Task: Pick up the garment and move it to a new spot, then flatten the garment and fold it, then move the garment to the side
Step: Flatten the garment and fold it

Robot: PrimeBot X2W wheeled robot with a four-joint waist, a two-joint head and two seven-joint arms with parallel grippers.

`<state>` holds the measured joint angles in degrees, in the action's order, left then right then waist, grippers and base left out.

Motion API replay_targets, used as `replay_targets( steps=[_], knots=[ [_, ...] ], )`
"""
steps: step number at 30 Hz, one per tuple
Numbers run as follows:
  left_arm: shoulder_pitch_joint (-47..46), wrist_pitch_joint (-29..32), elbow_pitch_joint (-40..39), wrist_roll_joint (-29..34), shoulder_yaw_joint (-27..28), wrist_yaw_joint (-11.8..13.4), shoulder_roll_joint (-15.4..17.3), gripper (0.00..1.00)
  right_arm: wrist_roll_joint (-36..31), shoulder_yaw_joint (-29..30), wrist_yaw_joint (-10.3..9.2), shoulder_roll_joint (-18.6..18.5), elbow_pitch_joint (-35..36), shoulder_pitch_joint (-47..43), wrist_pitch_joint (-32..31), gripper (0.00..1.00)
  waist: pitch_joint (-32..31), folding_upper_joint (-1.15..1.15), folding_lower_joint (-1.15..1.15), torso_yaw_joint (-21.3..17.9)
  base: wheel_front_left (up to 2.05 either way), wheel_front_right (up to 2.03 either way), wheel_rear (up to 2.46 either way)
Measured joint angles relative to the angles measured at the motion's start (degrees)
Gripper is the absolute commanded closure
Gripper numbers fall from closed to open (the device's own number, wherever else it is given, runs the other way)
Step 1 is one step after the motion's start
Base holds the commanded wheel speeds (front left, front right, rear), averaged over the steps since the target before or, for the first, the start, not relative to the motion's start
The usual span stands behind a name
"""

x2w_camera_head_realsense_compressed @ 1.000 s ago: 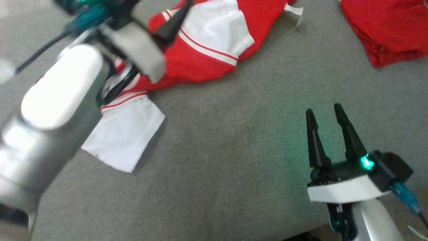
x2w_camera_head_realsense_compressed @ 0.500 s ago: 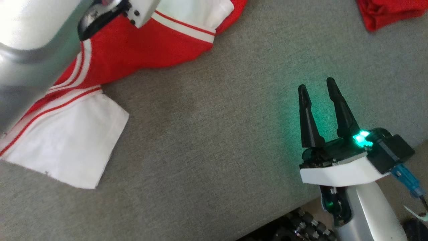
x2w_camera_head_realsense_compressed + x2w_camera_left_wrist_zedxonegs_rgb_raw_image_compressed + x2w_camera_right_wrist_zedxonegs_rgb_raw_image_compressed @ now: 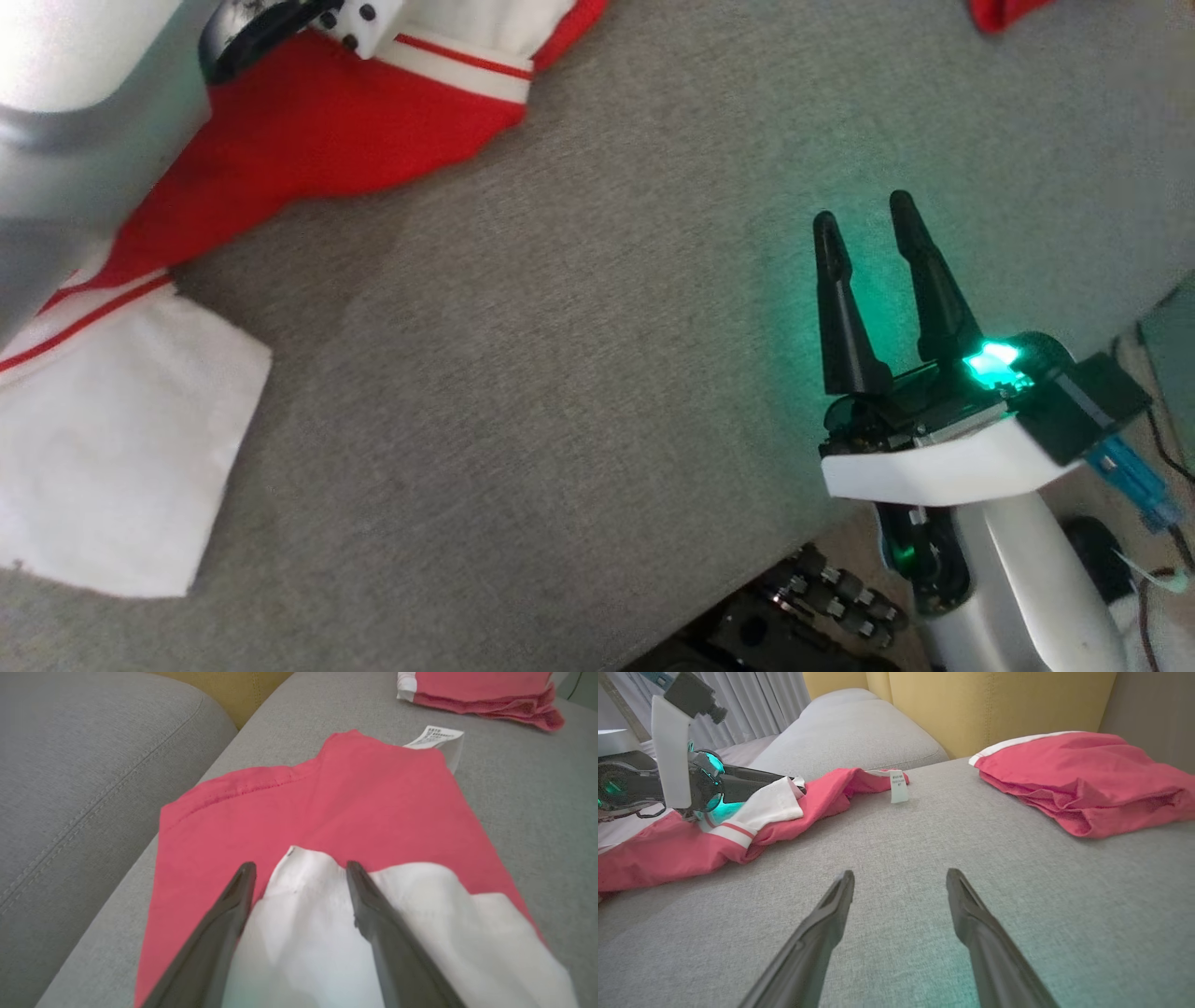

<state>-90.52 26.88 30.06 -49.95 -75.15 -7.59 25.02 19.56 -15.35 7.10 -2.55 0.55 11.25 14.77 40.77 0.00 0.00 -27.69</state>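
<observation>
Two garments lie on the grey sofa seat [image 3: 597, 373] before us: the red and white garment [image 3: 308, 140] that is our task, rumpled toward our left, and a folded red garment [image 3: 1083, 779] well apart from it on our right, close to the yellow backrest [image 3: 994, 704]. Our task garment lies unfolded and uneven. A white panel [image 3: 121, 448] edged with red stripes spreads flat at its near end, and a white care label [image 3: 434, 737] sticks out from its far end onto the bare seat. Our left gripper [image 3: 300, 865] sits low over this garment with its jaws apart. A raised fold of white cloth lies between them and red cloth stretches beyond their tips, though we cannot tell whether the jaws press on the fabric. Our pale left forearm [image 3: 84, 121] covers the upper left corner of the head view. A grey cushion [image 3: 70, 788] rises just beside the garment in the left wrist view. Our right gripper [image 3: 864, 209] hangs over bare seat near the sofa's front edge, well apart from both garments, with its jaws apart and nothing between them. Its green lamp [image 3: 994, 359] tints the grey fabric around it.
</observation>
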Motion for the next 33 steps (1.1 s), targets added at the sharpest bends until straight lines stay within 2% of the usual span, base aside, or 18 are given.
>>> replay_targets(
  steps=[6, 7, 9, 10, 11, 12, 16, 20, 27, 33],
  knots=[
    [0.0, 2.4, -0.5, 0.9, 0.0, 0.0, 1.5, 0.0, 1.2, -0.6, 0.0, 0.0, 0.0, 0.0, 0.0, 0.0, 0.9, 0.0, 0.0, -2.5, 0.0, 0.0, 0.0],
    [0.0, 3.1, -0.5, 1.1, 0.0, 0.0, 1.7, 0.05, 1.2, -0.6, 0.0, 0.0, 0.0, 0.0, 0.0, 0.0, 1.0, 0.0, 0.0, -2.7, 0.0, 0.0, 0.0],
    [0.0, 3.4, -0.7, 1.1, 0.0, 0.0, 1.8, 0.68, 1.2, -0.6, 0.0, 0.0, 0.0, 0.0, 0.0, 0.0, 1.3, 0.0, 0.0, -3.0, 0.0, 0.0, 0.0],
    [0.0, 3.4, -0.9, 1.1, 0.0, 0.0, 1.8, 0.81, 1.3, -0.6, 0.0, 0.0, 0.0, 0.0, 0.0, 0.0, 1.4, 0.0, 0.0, -3.0, 0.0, 0.0, 0.0],
    [0.0, 3.4, -1.1, 1.1, 0.0, 0.0, 1.8, 0.85, 1.5, -0.5, 0.0, 0.0, 0.0, 0.0, 0.0, 0.0, 1.4, 0.0, 0.0, -3.0, 0.0, 0.0, 0.0],
    [0.0, 3.5, -1.3, 1.1, 0.0, 0.0, 1.8, 0.99, 1.6, -0.5, 0.0, 0.0, 0.0, 0.0, 0.0, 0.0, 1.4, 0.0, 0.0, -2.9, 0.0, 0.0, 0.0],
    [0.0, 3.1, -3.5, 1.1, 0.0, 0.0, 1.8, 1.0, 1.6, -0.2, 0.0, 0.0, 0.0, 0.0, 0.0, 0.0, 1.4, 0.0, 0.0, -1.9, 0.0, 0.0, 0.0],
    [0.2, 0.2, -8.3, 1.0, -0.1, 0.0, 2.0, 1.0, 0.9, 0.6, 0.0, 0.0, 0.0, 0.2, 0.0, 0.0, 0.8, 0.0, 0.0, -0.5, 0.0, 0.0, 0.0],
    [8.8, -0.2, -25.3, -1.6, -0.6, 0.0, 2.3, 1.0, -1.5, 2.4, 0.0, 0.0, 0.0, 0.4, 0.0, 0.0, -2.8, 0.0, 0.0, 1.6, 0.0, 0.0, 0.0],
    [16.0, -0.1, -36.4, -2.3, -0.7, 0.0, 2.4, 1.0, -3.0, 3.3, 0.0, 0.0, -0.1, -0.3, 0.0, 0.0, -7.2, 0.01, -0.01, 2.9, 0.0, 0.0, 0.0]
  ],
)
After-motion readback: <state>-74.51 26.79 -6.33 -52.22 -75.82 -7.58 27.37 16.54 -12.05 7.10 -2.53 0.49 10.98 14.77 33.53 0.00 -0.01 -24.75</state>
